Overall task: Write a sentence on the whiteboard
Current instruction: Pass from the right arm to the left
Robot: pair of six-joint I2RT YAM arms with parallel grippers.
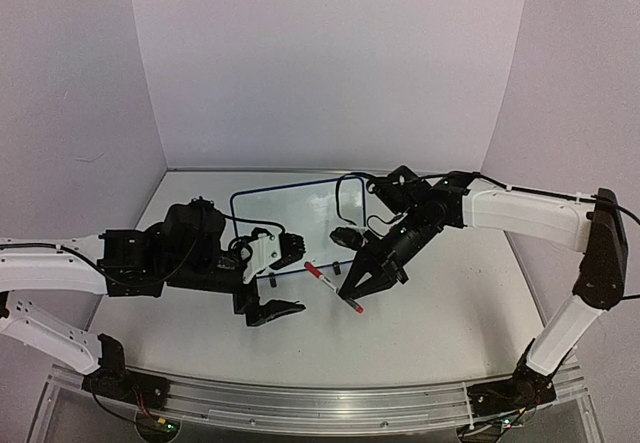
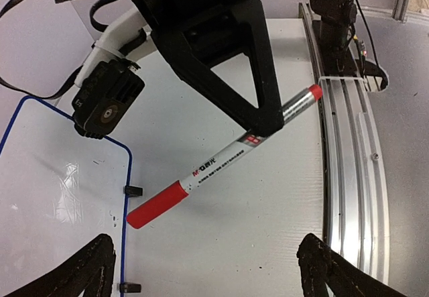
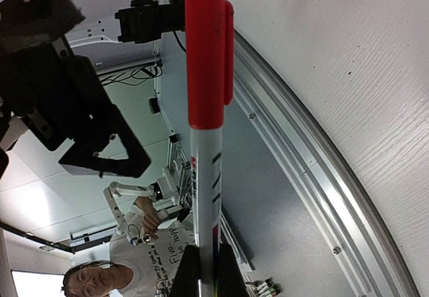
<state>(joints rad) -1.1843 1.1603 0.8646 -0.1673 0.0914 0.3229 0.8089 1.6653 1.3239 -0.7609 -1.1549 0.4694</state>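
The right end effector (image 1: 358,288) is clamped on a marker (image 2: 221,161). Its 2 black fingers (image 2: 221,76) are flat, open triangular frames of matte plastic, and they pinch the barrel near its tail. The marker is a slim round tube with a glossy white barrel carrying small red and black print. It has a silvery band and a short red plug behind the grip. A long red cap with a clip (image 3: 204,55) is fitted on the free end. In the top view the capped end points up and left, toward the near edge of the whiteboard (image 1: 300,213).

The left end effector (image 2: 204,260) is spread wide with nothing between its 2 dark, curved fingertips (image 2: 87,270). It faces the marker from the left, apart from it.

The whiteboard sits on the counter (image 1: 450,303) between the 2 arms, toward the back, and its left part is hidden behind the left arm. It is a small rectangle with rounded corners and a thin dark blue frame. Its white face is smooth and shiny and catches glare. 2 small black feet (image 2: 133,190) stick out from the near edge. A few tiny dark specks show on the face, but no writing can be made out in these views.

The counter is matte white with a fine grain, and a ribbed aluminium rail (image 1: 330,403) runs along its near edge.
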